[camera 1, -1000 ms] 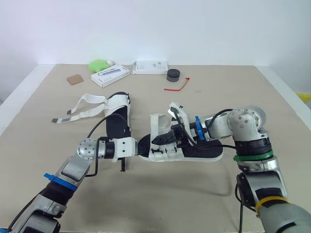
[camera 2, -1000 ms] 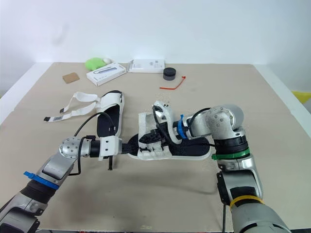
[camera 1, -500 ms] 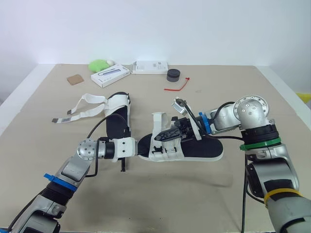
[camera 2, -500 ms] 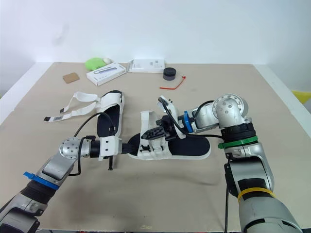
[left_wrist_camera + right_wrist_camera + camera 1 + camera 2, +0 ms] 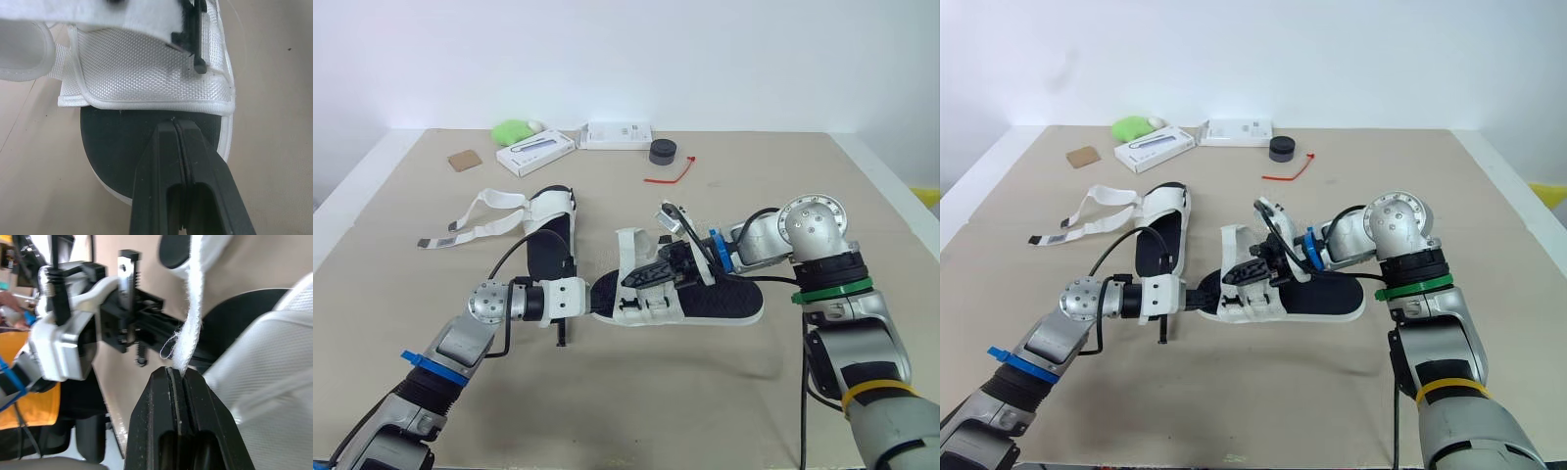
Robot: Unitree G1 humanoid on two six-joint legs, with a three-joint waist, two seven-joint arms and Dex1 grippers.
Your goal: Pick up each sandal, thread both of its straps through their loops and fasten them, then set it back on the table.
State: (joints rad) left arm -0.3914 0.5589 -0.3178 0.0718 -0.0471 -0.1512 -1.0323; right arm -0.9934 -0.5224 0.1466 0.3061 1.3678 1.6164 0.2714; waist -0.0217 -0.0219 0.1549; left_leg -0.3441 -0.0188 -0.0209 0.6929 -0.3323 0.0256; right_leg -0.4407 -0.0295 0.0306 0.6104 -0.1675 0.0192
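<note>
The near sandal (image 5: 717,303), black footbed on a white sole, lies mid-table with its toe to the left. My left gripper (image 5: 603,292) rests shut on the toe end; in the left wrist view its fingertips (image 5: 172,131) rest on the footbed below the woven toe strap (image 5: 146,73). My right gripper (image 5: 630,280) reaches over the footbed and is shut on the white toe strap (image 5: 191,328), which stands upright. The second sandal (image 5: 551,233) lies behind to the left, with its loose straps (image 5: 475,219) spread out on the table.
Along the far edge are a green object (image 5: 514,130), two white boxes (image 5: 535,152) (image 5: 617,134), a black round piece (image 5: 663,152), a red tie (image 5: 671,174) and a brown card (image 5: 464,160). The table (image 5: 636,392) is bare in front.
My right gripper has turned a little, shut on the toe strap, and its elbow has swung out to the right. The left arm has not moved.
</note>
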